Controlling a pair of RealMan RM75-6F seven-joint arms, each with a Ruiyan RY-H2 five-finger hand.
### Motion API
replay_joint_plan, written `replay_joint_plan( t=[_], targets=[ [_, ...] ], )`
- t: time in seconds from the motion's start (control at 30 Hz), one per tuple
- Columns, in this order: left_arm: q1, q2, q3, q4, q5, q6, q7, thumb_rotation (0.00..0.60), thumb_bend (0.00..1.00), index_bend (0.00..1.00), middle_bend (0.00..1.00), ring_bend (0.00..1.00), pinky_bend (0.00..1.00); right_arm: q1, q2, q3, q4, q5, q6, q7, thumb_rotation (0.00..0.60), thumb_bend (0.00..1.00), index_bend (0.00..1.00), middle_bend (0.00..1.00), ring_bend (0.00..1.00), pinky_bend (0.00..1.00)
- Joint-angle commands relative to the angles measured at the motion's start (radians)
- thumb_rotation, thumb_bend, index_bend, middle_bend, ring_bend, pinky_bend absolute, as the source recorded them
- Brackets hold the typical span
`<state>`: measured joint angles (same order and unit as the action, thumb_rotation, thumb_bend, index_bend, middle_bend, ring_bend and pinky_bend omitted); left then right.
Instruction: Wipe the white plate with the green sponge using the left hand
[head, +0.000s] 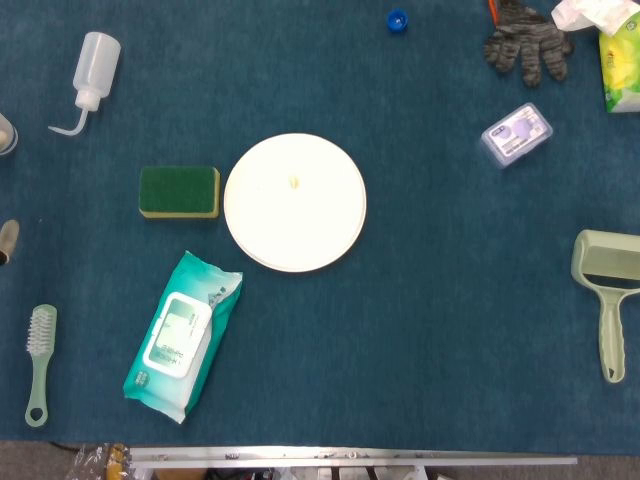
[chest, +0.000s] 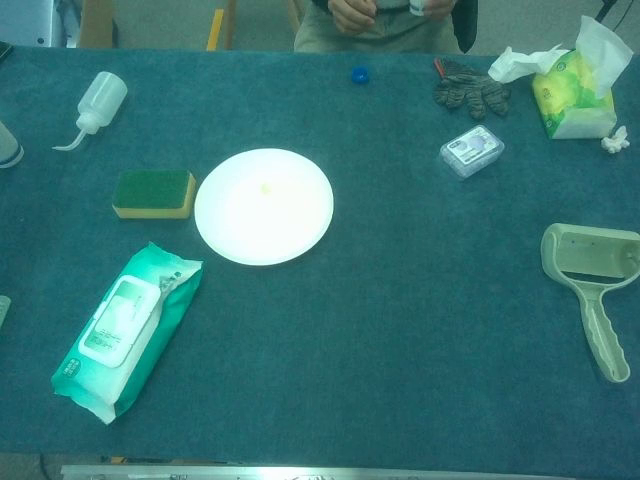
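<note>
neither hand is showing yet so can't tell what the fingers are doing, but the green sponge (head: 179, 191) is sitting just left of the white plate (head: 295, 203), so I'd be bringing the left hand straight down, gripping its long sides.

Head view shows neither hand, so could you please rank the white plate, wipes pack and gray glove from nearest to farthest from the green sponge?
1. White plate, just right of the green sponge.
2. Wipes pack, below it.
3. Gray glove, far top right.
</note>
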<state>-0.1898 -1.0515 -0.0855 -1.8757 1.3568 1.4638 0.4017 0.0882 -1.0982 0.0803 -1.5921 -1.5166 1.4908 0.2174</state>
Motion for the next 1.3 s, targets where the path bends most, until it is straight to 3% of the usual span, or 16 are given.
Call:
replay_joint_plan(
  t=[0.03,0.33,0.6,0.9,1.03,1.3],
  targets=[
    [-0.001,-0.002,0.001,0.0,0.0,-0.004,0.0,0.6,0.27,0.15,0.11,0.0,0.05,-0.001,0.001,-0.001,0.0,0.0,0.0,0.0,0.6,0.39,0.39,0.39,0.24,0.45],
    [-0.021,-0.01,0.002,-0.012,0.014,-0.033,0.02,0.6,0.27,0.15,0.11,0.0,0.05,-0.003,0.003,-0.001,0.0,-0.003,0.005,0.005,0.6,0.39,0.39,0.39,0.24,0.45],
    [-0.105,-0.061,-0.006,-0.022,-0.022,-0.159,0.118,0.6,0.27,0.18,0.11,0.0,0.05,0.001,-0.002,-0.001,0.009,-0.002,-0.002,0.01,0.6,0.39,0.39,0.39,0.24,0.45],
    [-0.226,-0.163,-0.028,0.0,-0.191,-0.291,0.338,0.598,0.27,0.19,0.06,0.0,0.05,0.006,-0.007,0.004,0.035,0.01,-0.013,0.031,0.6,0.39,0.39,0.39,0.24,0.45],
    [-0.277,-0.224,-0.03,0.027,-0.273,-0.315,0.444,0.555,0.27,0.19,0.05,0.0,0.05,0.005,-0.009,0.006,0.049,0.015,-0.014,0.044,0.6,0.39,0.39,0.39,0.24,0.45],
    [-0.346,-0.319,-0.015,0.088,-0.389,-0.318,0.588,0.6,0.27,0.19,0.03,0.0,0.05,-0.001,-0.007,0.008,0.067,0.027,-0.013,0.06,0.6,0.39,0.39,0.39,0.24,0.45]
  ],
)
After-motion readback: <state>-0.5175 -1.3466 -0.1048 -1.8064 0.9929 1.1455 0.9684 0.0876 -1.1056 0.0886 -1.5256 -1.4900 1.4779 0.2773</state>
